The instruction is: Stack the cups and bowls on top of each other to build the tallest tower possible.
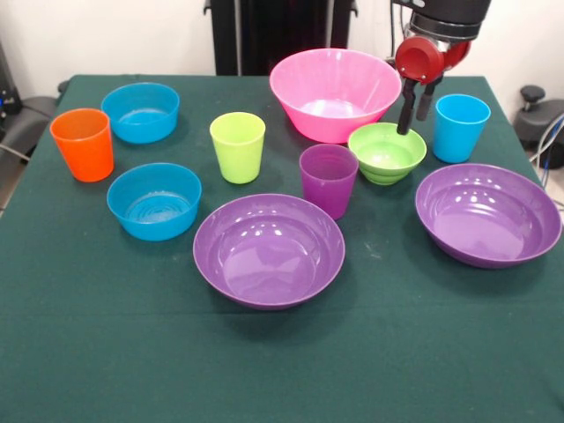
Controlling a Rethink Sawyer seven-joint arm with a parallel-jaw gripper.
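My gripper (413,123) hangs open at the small ribbed green bowl (386,152). Both fingers hang above the bowl's rim. The bowl rests on the table. To its right stands the light blue cup (460,127), and the big pink bowl (333,92) is behind. The purple cup (328,179) and lime green cup (237,146) stand upright mid-table, the orange cup (82,144) at far left. Two blue bowls (140,112) (154,200) sit on the left. Wide purple bowls lie at front centre (269,249) and right (487,214). No tower shows: each piece stands alone.
A dark green cloth covers the table (282,370), with open room along its near side. The pink bowl and light blue cup stand close on either side of my gripper.
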